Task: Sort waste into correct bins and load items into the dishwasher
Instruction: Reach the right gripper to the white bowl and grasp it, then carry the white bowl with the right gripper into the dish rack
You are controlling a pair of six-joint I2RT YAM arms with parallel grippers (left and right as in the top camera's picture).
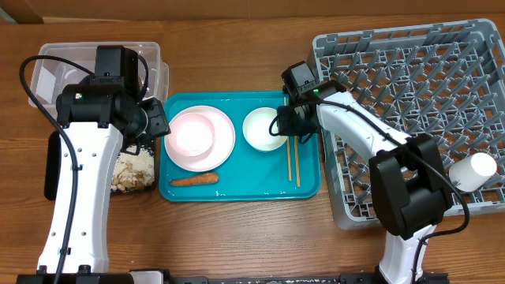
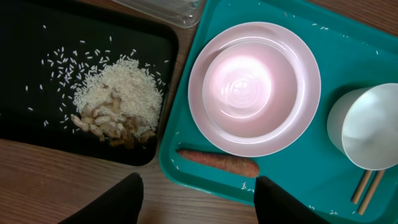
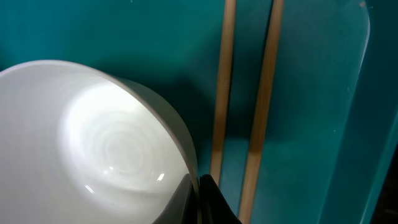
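Big grey dish rack (image 1: 394,71) on the right, white cup (image 1: 473,172) lying in its near corner. Teal tray (image 1: 252,177) holds the pink plate (image 2: 298,93), white bowl (image 1: 260,130), chopsticks (image 1: 293,162) and carrot (image 1: 194,180). Clear tub (image 1: 55,67) sits behind the black tray (image 2: 37,37), which has the rice and nut-shell scraps (image 2: 118,93). Right gripper (image 3: 198,196) is pinched onto the bowl's rim. Left gripper (image 2: 198,202) hangs over the black tray's edge, fingers apart, holding nothing.

A pink-white plate (image 1: 200,138), a white bowl (image 1: 262,128), chopsticks (image 1: 293,162) and a carrot (image 1: 194,180) were set on a teal tray (image 1: 252,180). Rice and nut scraps (image 2: 118,102) were heaped in a black tray (image 2: 37,93). A white cup (image 1: 473,171) was laid sideways in the grey rack (image 1: 410,71).
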